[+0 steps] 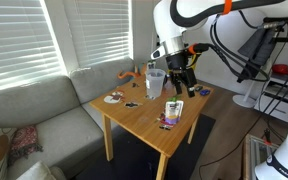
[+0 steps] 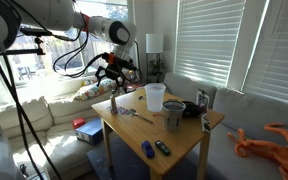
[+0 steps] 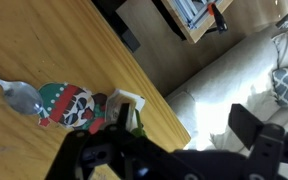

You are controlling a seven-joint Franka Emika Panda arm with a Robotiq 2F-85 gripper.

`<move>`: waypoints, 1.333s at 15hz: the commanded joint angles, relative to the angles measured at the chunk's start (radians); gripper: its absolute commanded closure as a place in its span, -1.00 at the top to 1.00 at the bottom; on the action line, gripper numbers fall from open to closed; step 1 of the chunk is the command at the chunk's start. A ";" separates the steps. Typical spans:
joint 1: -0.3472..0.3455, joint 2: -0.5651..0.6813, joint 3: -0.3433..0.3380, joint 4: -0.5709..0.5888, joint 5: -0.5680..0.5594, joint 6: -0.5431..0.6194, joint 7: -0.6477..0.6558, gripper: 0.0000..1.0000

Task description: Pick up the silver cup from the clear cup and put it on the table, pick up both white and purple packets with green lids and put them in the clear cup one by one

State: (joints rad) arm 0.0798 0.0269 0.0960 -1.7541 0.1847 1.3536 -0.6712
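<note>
Window blinds and a grey sofa sit behind a light wooden tabletop in a sunny room. On it stands the clear cup. In an exterior view the silver cup stands on the wood just beside it, so that part of the job looks done. The end effector hangs above a packet with its two fingers spread wide and nothing between them. I think the step now is to pick up this packet. The packet is small and flat, white with some purple and a green lid on top. It seems to stand up near the tabletop's edge, close to the clear cup but not touching it. In the wrist view a red and green thing lies right next to it, and something shiny like a spoon lies a bit further off. To do this well, the arm should come straight down, put one finger on each flat side and squeeze softly, because a thin pouch can tip over or bend. It should take care not to bump the red and green thing. I cannot find the second packet for sure.
</note>
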 commanded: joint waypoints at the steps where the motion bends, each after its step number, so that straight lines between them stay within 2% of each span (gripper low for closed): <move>1: 0.008 -0.030 0.005 -0.050 -0.044 0.050 -0.054 1.00; 4: 0.007 -0.038 0.005 -0.088 -0.021 0.125 -0.071 0.99; 6: 0.008 -0.044 0.007 -0.116 -0.015 0.191 -0.075 0.88; 7: 0.009 -0.045 0.008 -0.129 -0.014 0.221 -0.077 0.70; 8: 0.009 -0.047 0.009 -0.140 -0.013 0.246 -0.077 0.65; 9: 0.010 -0.048 0.010 -0.150 -0.012 0.269 -0.079 0.33; 10: 0.010 -0.050 0.011 -0.157 -0.011 0.289 -0.080 0.17; 14: 0.013 -0.053 0.014 -0.177 -0.013 0.339 -0.081 -0.41; 17: 0.013 -0.064 0.014 -0.170 -0.015 0.332 -0.072 -0.82; 18: 0.012 -0.071 0.012 -0.170 -0.009 0.338 -0.066 -0.94; 19: 0.012 -0.076 0.011 -0.165 -0.011 0.329 -0.062 -0.98; 20: 0.011 -0.081 0.009 -0.161 -0.010 0.322 -0.060 -0.90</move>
State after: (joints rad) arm 0.0866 -0.0065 0.1109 -1.8915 0.1660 1.6702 -0.7349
